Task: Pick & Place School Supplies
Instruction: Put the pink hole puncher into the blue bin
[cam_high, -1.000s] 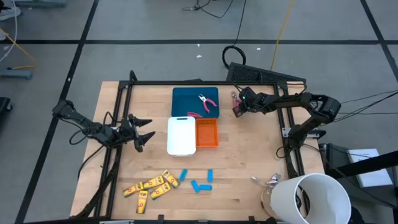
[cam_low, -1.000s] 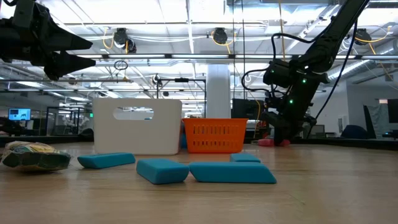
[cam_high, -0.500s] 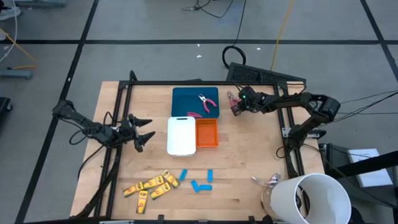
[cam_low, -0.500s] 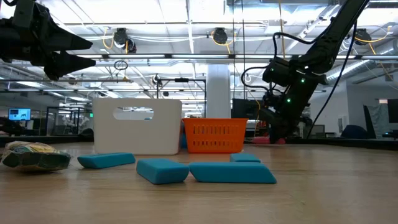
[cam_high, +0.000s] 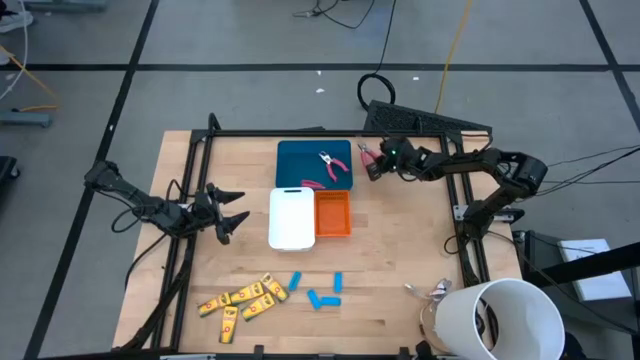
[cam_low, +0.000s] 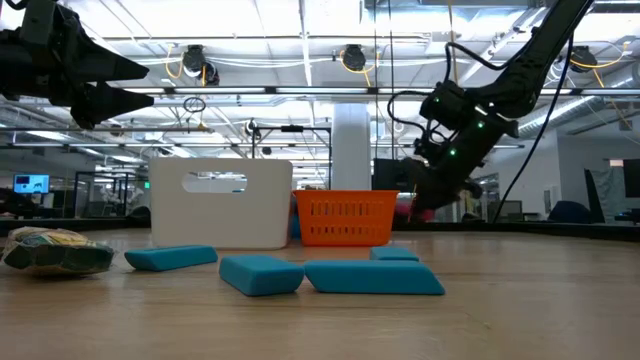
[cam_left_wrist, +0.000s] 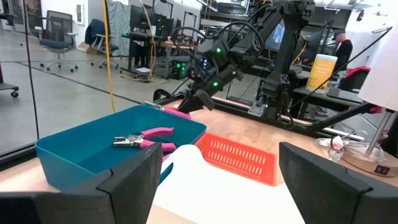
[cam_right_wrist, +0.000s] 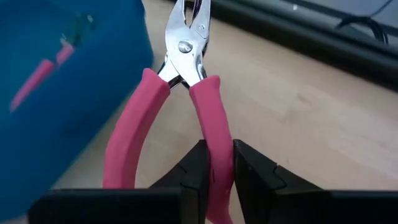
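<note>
My right gripper (cam_high: 372, 164) is shut on a pink-handled plier tool (cam_right_wrist: 186, 68) just right of the teal tray (cam_high: 300, 152). A second pink-handled tool (cam_high: 330, 166) lies inside that tray. Several yellow pieces (cam_high: 243, 297) and four blue pieces (cam_high: 318, 290) lie on the table near its near edge. My left gripper (cam_high: 238, 208) waits open over the table's left side, touching nothing. In the low view, the right gripper (cam_low: 425, 200) hangs above the table behind the orange tray (cam_low: 345, 218). My right gripper pinches one pink handle (cam_right_wrist: 210, 127) of the tool between its two fingers (cam_right_wrist: 194, 167); the other handle (cam_right_wrist: 134, 124) spreads free. It comes from the table's right, slanting down, fingers along the handle. The tool is lifted clear, its metal head (cam_right_wrist: 188, 28) pointing away from the gripper.
A white tray (cam_high: 292, 218) and the orange tray (cam_high: 333, 213) stand side by side in front of the teal tray. A big white lamp (cam_high: 505, 318) sits at the near right corner. Black frame rails (cam_high: 300, 133) border the table. Bare wood lies right of the trays.
My right gripper has risen and moved left toward the teal tray, carrying the pink-handled tool from table level up clear of the wood. It has closed on the handle.
</note>
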